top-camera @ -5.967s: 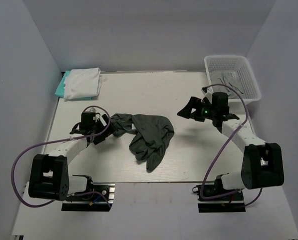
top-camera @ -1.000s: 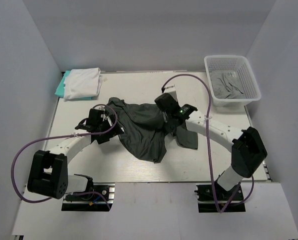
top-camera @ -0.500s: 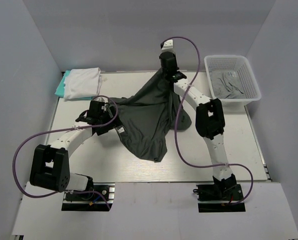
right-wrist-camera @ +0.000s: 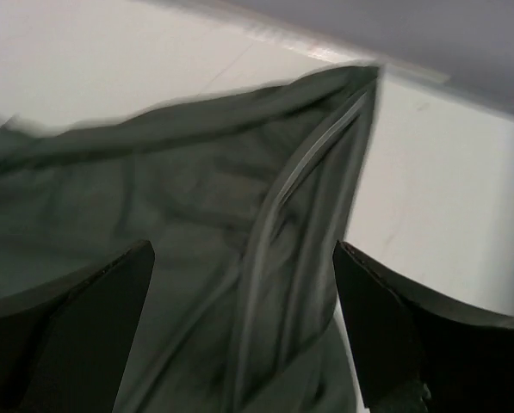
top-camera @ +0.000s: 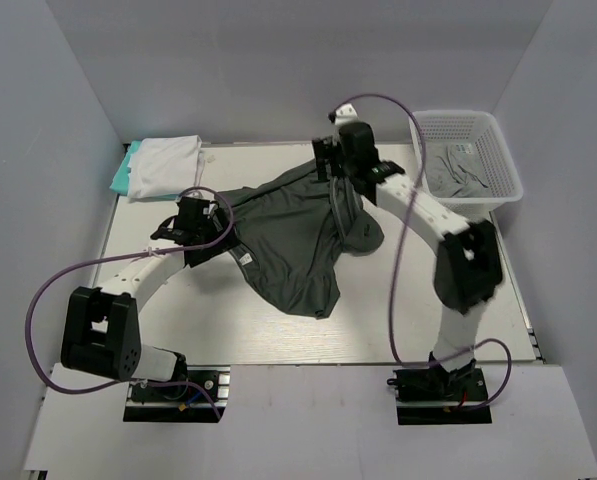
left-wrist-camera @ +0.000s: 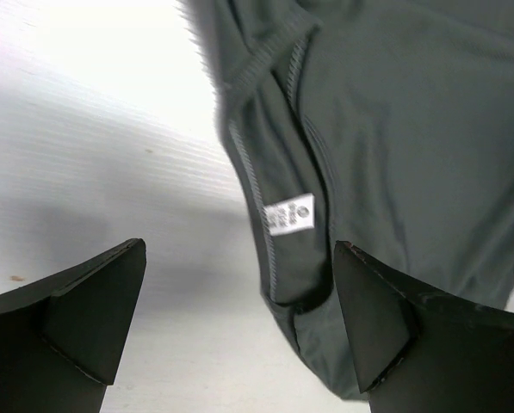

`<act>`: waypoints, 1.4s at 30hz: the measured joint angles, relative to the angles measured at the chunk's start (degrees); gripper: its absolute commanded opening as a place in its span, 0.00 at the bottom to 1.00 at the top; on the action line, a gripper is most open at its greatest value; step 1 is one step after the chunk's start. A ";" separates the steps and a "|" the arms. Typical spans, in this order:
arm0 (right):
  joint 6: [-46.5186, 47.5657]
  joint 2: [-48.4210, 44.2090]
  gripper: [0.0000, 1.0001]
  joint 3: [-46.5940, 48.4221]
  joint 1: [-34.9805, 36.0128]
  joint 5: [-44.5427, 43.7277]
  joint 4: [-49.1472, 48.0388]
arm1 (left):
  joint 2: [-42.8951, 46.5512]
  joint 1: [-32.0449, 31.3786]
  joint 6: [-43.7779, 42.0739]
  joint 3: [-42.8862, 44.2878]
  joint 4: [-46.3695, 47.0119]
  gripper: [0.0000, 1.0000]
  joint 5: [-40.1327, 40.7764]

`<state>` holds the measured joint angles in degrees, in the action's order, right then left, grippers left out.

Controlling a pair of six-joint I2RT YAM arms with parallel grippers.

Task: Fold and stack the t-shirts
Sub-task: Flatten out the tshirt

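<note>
The dark charcoal-grey t-shirt [top-camera: 293, 240] lies spread and rumpled across the middle of the table. Its collar with a white label [left-wrist-camera: 289, 215] shows in the left wrist view. My left gripper [top-camera: 214, 236] [left-wrist-camera: 239, 249] stands open at the shirt's left edge, the collar fold between its fingers. At the shirt's far edge my right gripper [top-camera: 330, 166] [right-wrist-camera: 244, 249] hovers open over a hem [right-wrist-camera: 300, 185], gripping nothing. A white t-shirt [top-camera: 166, 164] sits folded on a teal t-shirt [top-camera: 122, 172] at the far left. The lighter grey t-shirt [top-camera: 456, 170] lies in the basket.
The white lattice basket [top-camera: 498, 135] stands at the far right corner. A purple cable [top-camera: 403, 230] loops from the right arm over the table's right half. The grey back wall rises just beyond the right gripper.
The right gripper, still open, has moved toward the back wall; the shirt's far edge has dropped onto the table. The left gripper has hardly moved.
</note>
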<state>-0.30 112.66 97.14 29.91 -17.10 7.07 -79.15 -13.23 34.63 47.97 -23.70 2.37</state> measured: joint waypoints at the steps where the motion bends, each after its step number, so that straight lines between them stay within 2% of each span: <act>1: -1.36 -5.14 0.90 -5.49 0.52 3.02 0.26 | -0.39 0.00 0.17 0.46 -0.26 1.00 0.96; 2: -2.67 -11.32 0.90 -11.78 1.25 6.84 0.61 | -0.98 0.02 0.31 1.07 -0.37 1.00 1.92; 4: -3.93 -18.18 0.90 -17.99 3.19 11.08 2.23 | -2.75 0.07 0.68 2.84 -0.48 1.00 4.04; 6: -4.81 -21.51 0.90 -21.53 6.73 14.21 3.58 | -4.92 0.42 1.29 4.61 -0.22 1.00 5.95; 13: -5.57 -21.81 0.90 -35.26 23.45 16.96 6.88 | -15.63 2.10 2.25 11.61 1.27 1.00 7.74; 17: -5.29 -21.77 0.90 -41.44 28.22 14.62 7.98 | -21.09 2.69 2.27 13.70 2.54 0.94 7.54; 24: -4.00 -20.61 0.90 -44.54 31.71 7.23 6.03 | -24.52 2.73 1.79 14.78 4.94 0.67 6.16; 25: -3.74 -20.13 0.90 -44.57 31.95 6.56 5.64 | -24.85 2.73 1.77 14.93 5.33 0.59 5.99; 28: -2.86 -18.08 0.90 -45.11 32.65 4.24 3.26 | -25.83 2.73 1.29 15.52 6.40 0.49 5.25; 30: -2.36 -17.20 0.86 -45.27 32.92 2.91 1.55 | -26.51 2.93 0.90 15.87 7.10 0.32 4.59; 31: -2.29 -16.81 0.83 -45.27 33.09 2.21 0.66 | -26.84 3.02 0.68 16.00 7.65 0.17 4.31; 32: -2.21 -16.44 0.69 -45.20 33.18 1.53 -0.26 | -27.17 3.10 0.66 16.09 8.09 0.00 3.98; 36: -1.92 -15.13 0.29 -45.00 33.48 -0.37 -2.56 | -27.82 3.28 -0.13 16.33 9.38 0.00 2.69; 38: -1.92 -14.88 0.20 -44.94 33.62 -1.31 -2.56 | -27.65 3.30 -0.37 16.06 9.86 0.00 2.32; 39: -2.08 -14.88 0.00 -44.96 33.59 -1.90 -2.36 | -27.15 3.32 -0.59 15.15 10.97 0.00 2.03; 42: -2.45 -16.17 0.00 -45.72 33.59 -3.61 -1.44 | -23.45 3.30 -1.44 10.71 13.11 0.00 1.05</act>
<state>-2.74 96.49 51.42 63.51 -20.71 5.63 -102.61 -9.93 33.19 58.67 -10.59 3.42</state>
